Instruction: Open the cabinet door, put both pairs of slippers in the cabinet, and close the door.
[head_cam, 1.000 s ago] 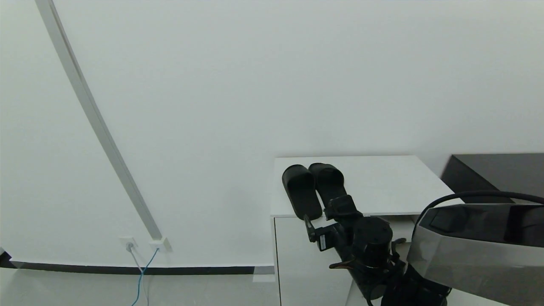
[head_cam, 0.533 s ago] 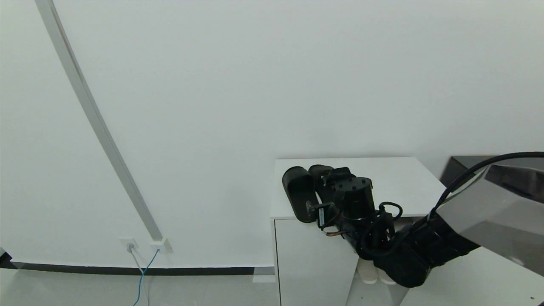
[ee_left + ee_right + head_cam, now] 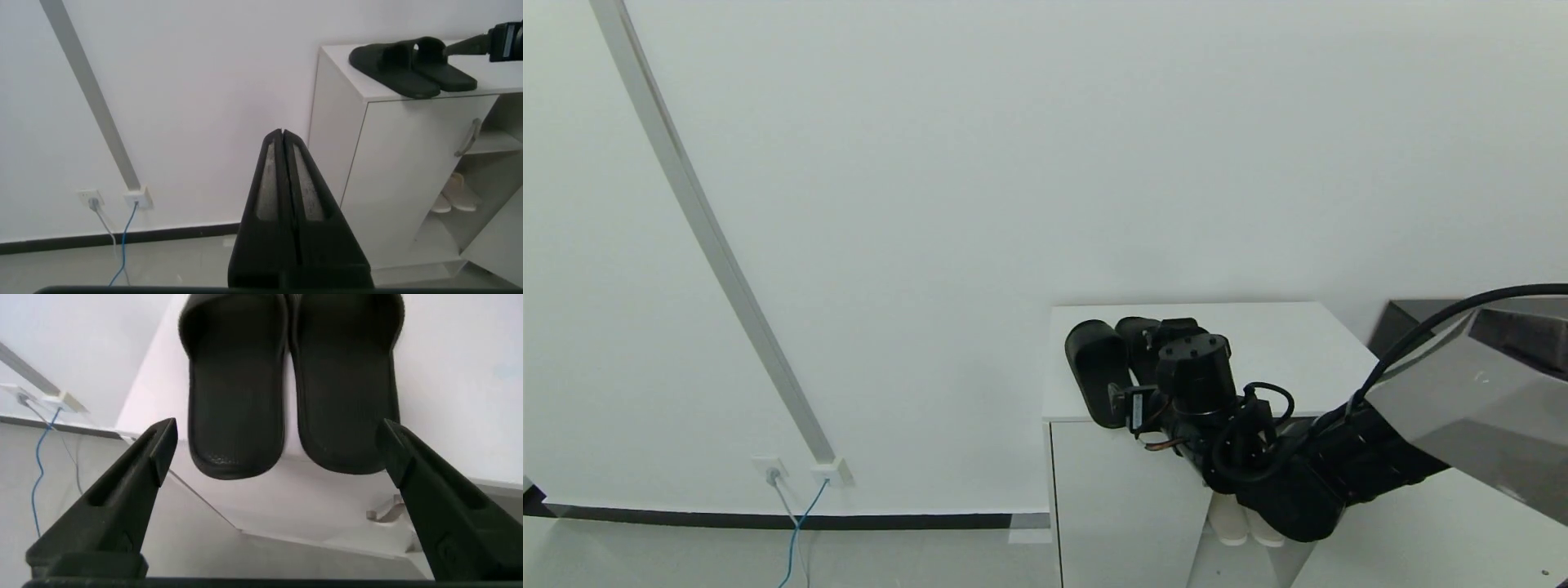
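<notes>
Two black slippers [image 3: 1098, 371] lie side by side on the left near part of the cabinet [image 3: 1119, 498] top surface [image 3: 1282, 351], heels slightly over the near edge. The right gripper [image 3: 278, 429] is held at those heels w/ fingers [image 3: 122, 498] wide apart, one outside each slipper, nothing clamped yet. A pale pair [image 3: 1245, 523] is seen on a low shelf inside, so the door is judged open and this is the 2nd pick. For a good grasp, the fingers should be kept level w/ the soles, advanced a bit further along the pair, then closed evenly so both slippers are pressed together as one bundle. An off-centre squeeze would prob. let one twist or slip out. A short lift is advised before any pull-back, to clear the edge. The left gripper [image 3: 282, 135] is parked well left of the cabinet, fingers pressed together, empty. Vs. 1.0 s ago, the right arm has been raised from in front of the cabinet face and brought over the heels; vs. 0.5 s ago only a small settle is seen. The black slippers are unmoved.
</notes>
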Controlling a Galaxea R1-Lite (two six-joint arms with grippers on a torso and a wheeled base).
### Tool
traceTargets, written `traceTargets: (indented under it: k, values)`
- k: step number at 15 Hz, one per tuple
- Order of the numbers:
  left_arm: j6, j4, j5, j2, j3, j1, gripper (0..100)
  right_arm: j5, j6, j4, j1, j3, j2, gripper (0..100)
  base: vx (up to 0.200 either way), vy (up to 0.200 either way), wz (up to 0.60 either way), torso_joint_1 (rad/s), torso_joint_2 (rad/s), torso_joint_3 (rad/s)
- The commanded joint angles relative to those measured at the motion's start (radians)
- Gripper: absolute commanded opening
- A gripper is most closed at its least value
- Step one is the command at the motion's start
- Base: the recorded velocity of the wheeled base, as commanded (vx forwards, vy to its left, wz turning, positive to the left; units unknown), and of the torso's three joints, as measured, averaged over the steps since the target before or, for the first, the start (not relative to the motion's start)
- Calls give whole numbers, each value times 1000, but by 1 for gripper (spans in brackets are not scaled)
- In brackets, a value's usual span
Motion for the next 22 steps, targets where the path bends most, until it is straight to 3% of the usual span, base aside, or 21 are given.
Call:
traceTargets:
  k: [1,7,12,15,22]
  values:
    - [0,0,0,1,0,0,0,-2,-1,-29,0,1,56,100,200,0,0,-7,-2,2]
    - [-3,-1,0,1,0,0,0,-1,-15,-64,-22,-40,132,100,33,0,0,-2,-2,2]
    - [-3,-1,2,1,0,0,0,9,-96,-142,-77,-186,271,100,0,0,0,0,0,0]
    - [-3,-1,2,1,0,0,0,10,-127,-142,-103,-307,349,100,0,0,0,0,0,0]
    - [-3,-1,0,1,0,0,0,38,-138,-104,-126,-448,414,100,0,0,0,0,0,0]
